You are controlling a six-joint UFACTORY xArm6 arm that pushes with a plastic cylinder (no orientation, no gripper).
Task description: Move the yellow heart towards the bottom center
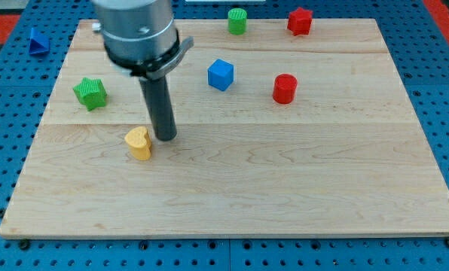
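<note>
- Left of centre on the wooden board point(285, 188), the yellow heart point(139, 143) stands upright, lobes facing far.
- My tip point(165, 138) sits just right of it, holding nothing; contact cannot be told.
- Green star point(90, 92) lies far-left; blue cube point(221, 74) far-centre, red cylinder point(285, 88) just right of centre.
- Green cylinder point(237, 21), red star point(300, 21) sit at the far edge.
- Blue piece point(36, 41) lies off the board.
- Near-centre path holds no blocks.

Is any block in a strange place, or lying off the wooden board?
Yes, one: a blue block lies off the wooden board, on the blue pegboard at the view's top left. The others sit on the board; my tip stands just right of the yellow heart.
</note>
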